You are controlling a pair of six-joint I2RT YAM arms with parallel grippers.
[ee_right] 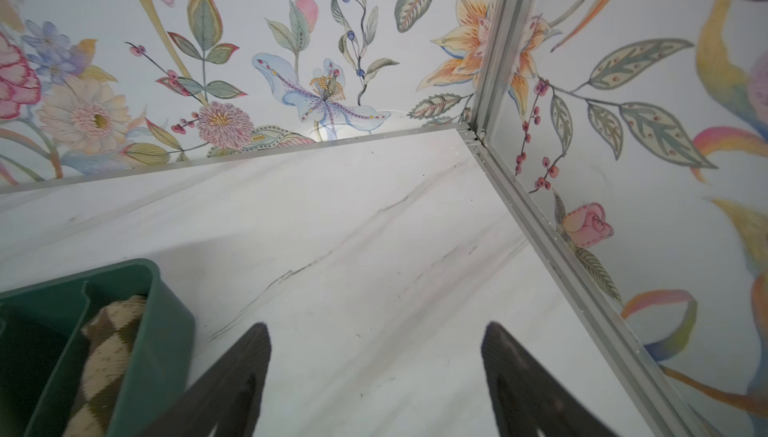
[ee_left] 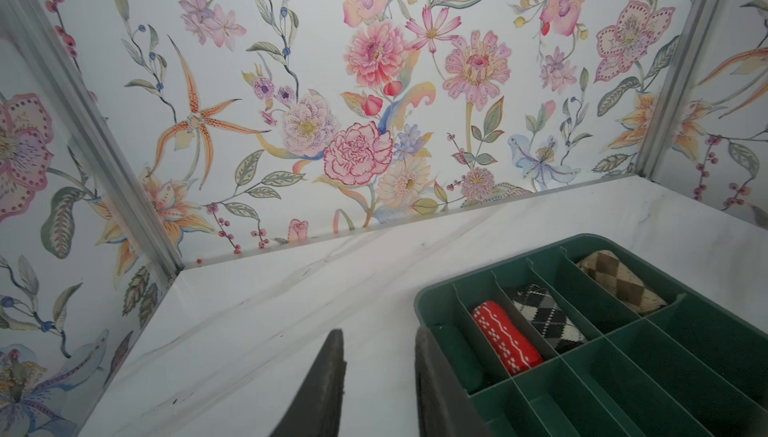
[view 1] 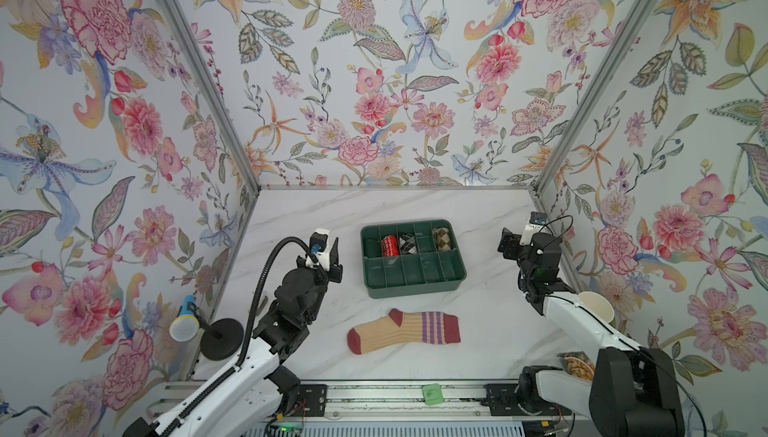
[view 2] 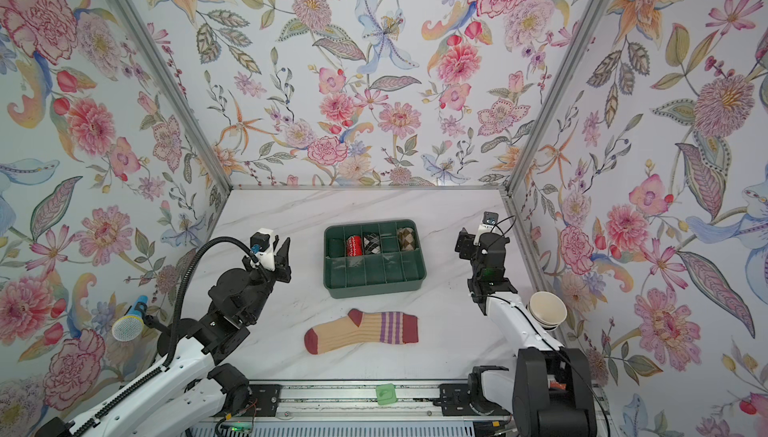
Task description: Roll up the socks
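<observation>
A tan sock (view 1: 403,332) (view 2: 360,332) with maroon toe, heel and cuff and purple stripes lies flat on the marble table, in front of a green divided tray (view 1: 415,291) (view 2: 374,289). The tray's back row holds rolled socks: red (view 1: 390,245) (ee_left: 507,339), black-and-white argyle (view 1: 407,243) (ee_left: 544,322), brown argyle (view 1: 441,239) (ee_right: 108,351). My left gripper (view 1: 334,256) (view 2: 286,254) (ee_left: 379,331) hovers left of the tray, its jaws a narrow gap apart with nothing between. My right gripper (view 1: 509,243) (view 2: 464,243) (ee_right: 377,324) hangs right of the tray, open wide and empty.
A microphone (view 1: 184,322) on a black round stand (view 1: 221,338) sits at the left wall. Stacked paper cups (view 1: 596,306) rest by the right arm. A small green piece (view 1: 432,394) lies on the front rail. Floral walls enclose three sides.
</observation>
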